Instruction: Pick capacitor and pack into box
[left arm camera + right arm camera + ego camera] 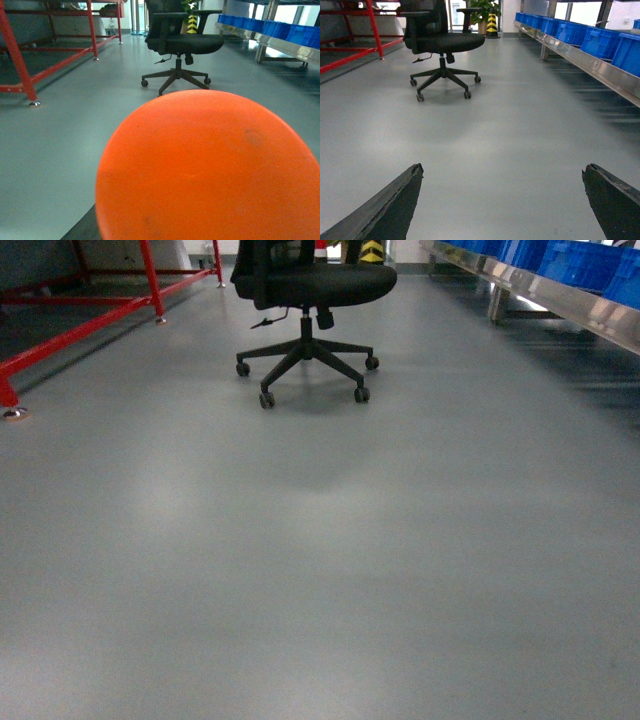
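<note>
The head view looks over a bare grey floor (320, 570) toward a black swivel office chair on castors (308, 300), with a red metal frame (90, 320) at the left and blue plastic crates on a steel shelf (570, 270) at the right. Neither arm shows in this view.

In the left wrist view a smooth orange rounded surface (210, 170) fills the lower frame, very close to the lens and blurred; it may be the small orange capacitor, though no markings can be read. The left gripper's fingers are mostly hidden, so I cannot tell whether it is clenched on the thing.

The right gripper (502, 200) is released: its two dark fingertips (390, 207) stand wide apart over the floor, nothing between them
</note>
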Tool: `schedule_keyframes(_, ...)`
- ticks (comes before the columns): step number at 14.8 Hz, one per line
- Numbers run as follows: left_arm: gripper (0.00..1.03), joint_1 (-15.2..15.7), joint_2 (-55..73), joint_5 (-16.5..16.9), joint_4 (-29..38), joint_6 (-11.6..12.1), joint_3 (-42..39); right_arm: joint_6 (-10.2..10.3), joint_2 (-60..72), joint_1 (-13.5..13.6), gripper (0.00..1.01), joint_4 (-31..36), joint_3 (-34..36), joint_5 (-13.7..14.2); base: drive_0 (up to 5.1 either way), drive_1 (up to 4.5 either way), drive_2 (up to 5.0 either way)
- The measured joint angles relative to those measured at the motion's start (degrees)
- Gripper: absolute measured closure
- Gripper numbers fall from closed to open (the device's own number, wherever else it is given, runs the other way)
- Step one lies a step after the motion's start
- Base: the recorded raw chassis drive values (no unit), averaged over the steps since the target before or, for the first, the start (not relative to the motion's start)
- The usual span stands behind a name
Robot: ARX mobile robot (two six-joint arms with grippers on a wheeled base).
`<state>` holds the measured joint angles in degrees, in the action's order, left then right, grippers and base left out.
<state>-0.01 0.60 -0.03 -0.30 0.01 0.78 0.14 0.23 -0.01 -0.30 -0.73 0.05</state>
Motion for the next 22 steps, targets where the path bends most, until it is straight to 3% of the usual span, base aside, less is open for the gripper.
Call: schedule_keyframes(22, 0.59, 0.0, 0.0, 0.0, -0.1, 0.0, 0.0, 0.0, 0.0, 0.0, 0.03, 0.1, 0.0, 0.0, -5.0, 2.50, 2.5)
